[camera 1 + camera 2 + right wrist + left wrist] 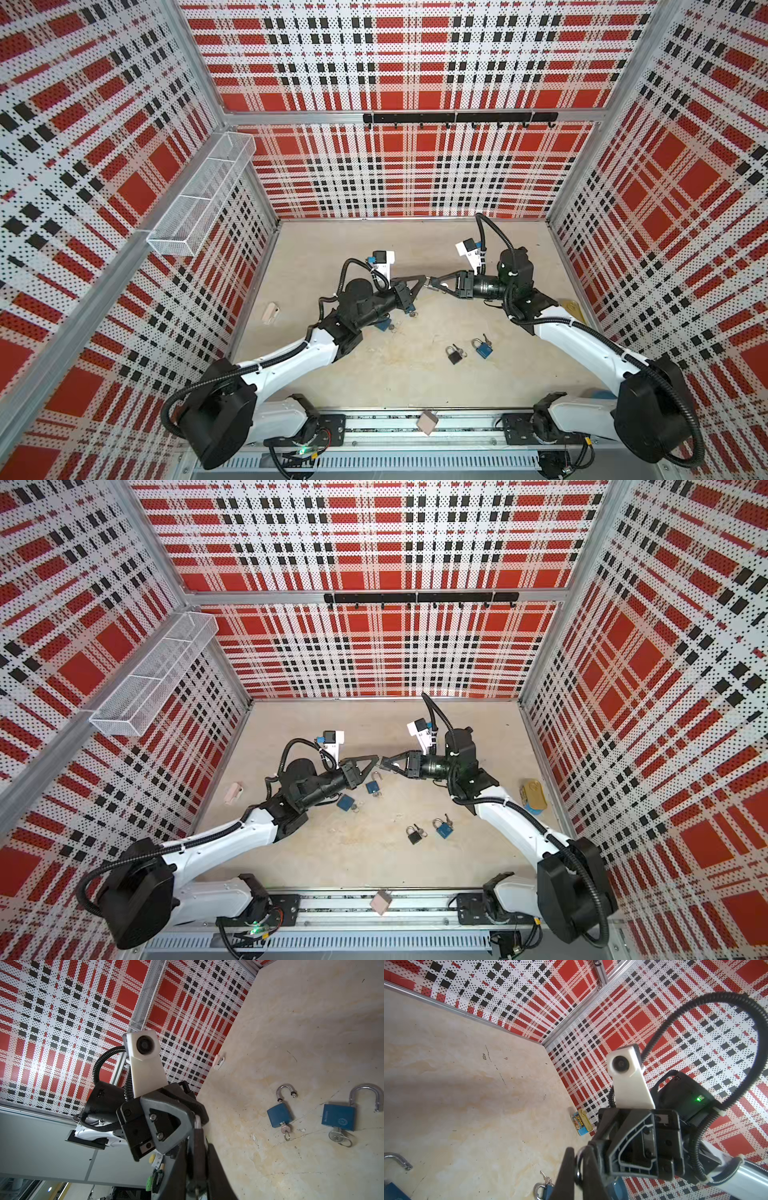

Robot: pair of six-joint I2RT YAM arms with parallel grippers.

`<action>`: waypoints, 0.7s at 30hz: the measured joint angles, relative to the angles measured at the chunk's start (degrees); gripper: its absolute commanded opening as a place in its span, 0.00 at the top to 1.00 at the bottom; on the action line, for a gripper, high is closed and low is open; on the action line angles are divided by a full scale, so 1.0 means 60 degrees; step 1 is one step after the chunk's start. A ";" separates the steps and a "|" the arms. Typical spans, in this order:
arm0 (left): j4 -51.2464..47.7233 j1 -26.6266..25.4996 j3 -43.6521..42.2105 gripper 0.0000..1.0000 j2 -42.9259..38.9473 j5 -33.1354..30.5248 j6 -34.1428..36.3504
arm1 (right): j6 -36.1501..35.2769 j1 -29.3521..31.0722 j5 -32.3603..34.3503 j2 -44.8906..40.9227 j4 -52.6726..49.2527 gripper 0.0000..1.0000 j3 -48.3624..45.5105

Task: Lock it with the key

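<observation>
Your beige table [399, 386] carries a black padlock [454, 355] just beside a keyed blue padlock [483, 349] toward its front edge. Left of centre lie a rear open lock [372, 787] and a front open lock [345, 802]. You'll find a pale clip [270, 313] near the left edge and a Spam tin [533, 796] at the right edge

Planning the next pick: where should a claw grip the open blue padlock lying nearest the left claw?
Grip the blue padlock by its flat body, probably across its two narrow sides, from straight above. It lies flat on the table; the open shackle fills one end and the key the other, leaving those sides free.
</observation>
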 measured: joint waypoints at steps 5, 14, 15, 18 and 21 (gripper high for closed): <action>-0.0109 0.0357 -0.0055 1.00 -0.0127 0.0769 -0.0091 | -0.0459 0.0069 -0.0029 0.0000 -0.0204 1.00 0.0004; -0.0612 0.0943 -0.0029 1.00 -0.0138 0.2626 -0.0098 | -0.1446 0.0211 -0.0011 -0.0186 -0.1231 1.00 0.0055; -0.0637 0.0973 -0.0018 1.00 -0.0120 0.2761 -0.0109 | -0.1490 0.0219 -0.0004 -0.0222 -0.1297 1.00 0.0058; -0.0714 0.1056 0.0036 0.96 -0.0076 0.3122 -0.0146 | -0.1654 0.0229 0.0004 -0.0280 -0.1534 1.00 0.0084; -0.0732 0.1129 0.0036 0.92 -0.0040 0.3388 -0.0208 | -0.1814 0.0240 0.0015 -0.0321 -0.1836 1.00 0.0157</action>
